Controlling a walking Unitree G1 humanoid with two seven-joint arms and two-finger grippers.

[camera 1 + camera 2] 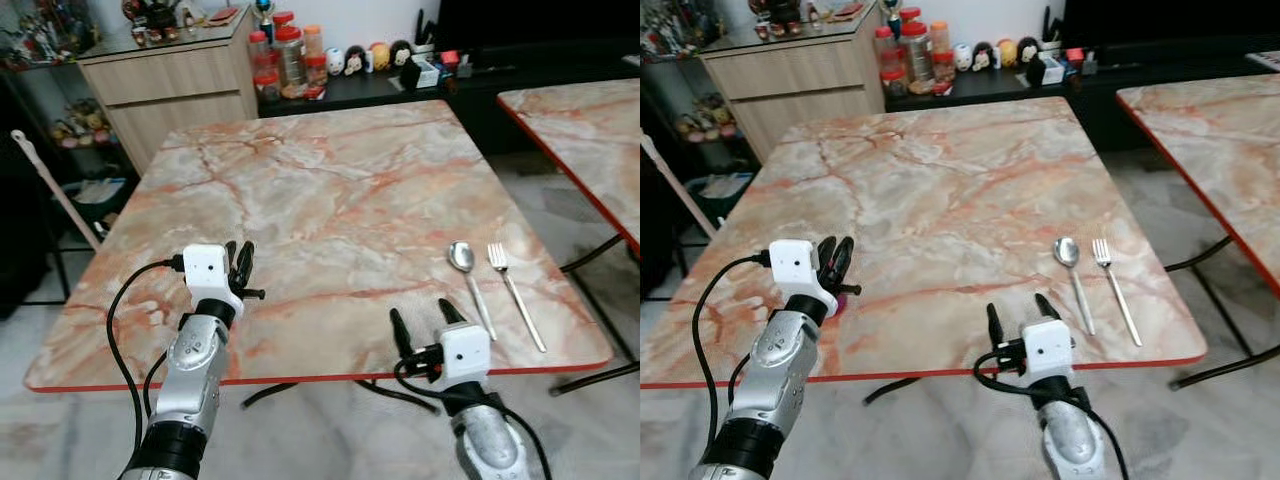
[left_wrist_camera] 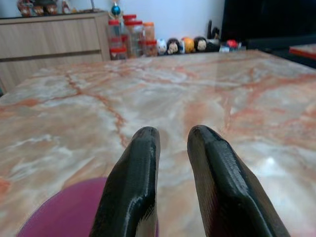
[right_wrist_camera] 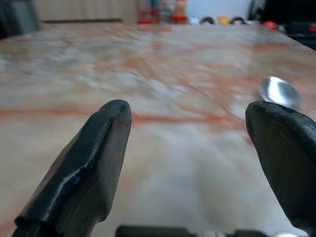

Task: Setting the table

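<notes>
Left gripper [image 1: 241, 262] is hovering low over the near-left part of the marble desk [image 1: 330, 190], fingers [image 2: 132, 182] nearly together with only a narrow gap between the tips and nothing visibly clamped between them. A purple round object [image 2: 69, 215] is sitting on the desk just beneath and beside those fingers; in the right eye view a sliver of it [image 1: 843, 291] is peeking out under the fingertips. Cannot tell whether the fingers are touching it, nor what the object is.

Right gripper [image 1: 425, 322] is hanging at the near edge of the desk, fingers [image 3: 86, 173] spread wide and holding nothing.

Spoon [image 1: 467, 278] is lying flat on the desk just beyond and to the outer side of the right fingers, bowl pointing away from the robot. In the right wrist view its bowl [image 3: 278, 92] is showing just past the tip of one finger, apart from it. Fork [image 1: 515, 292] is lying beside the spoon, on the side farther from the right fingers, tines pointing away, roughly parallel to the spoon and not touching it.

Past the far edge of the desk, a wooden cabinet [image 1: 170, 90] is standing, with red-lidded jars [image 1: 290, 60] next to it on a low dark shelf. A second marble desk [image 1: 590, 130] is standing off to the right.
</notes>
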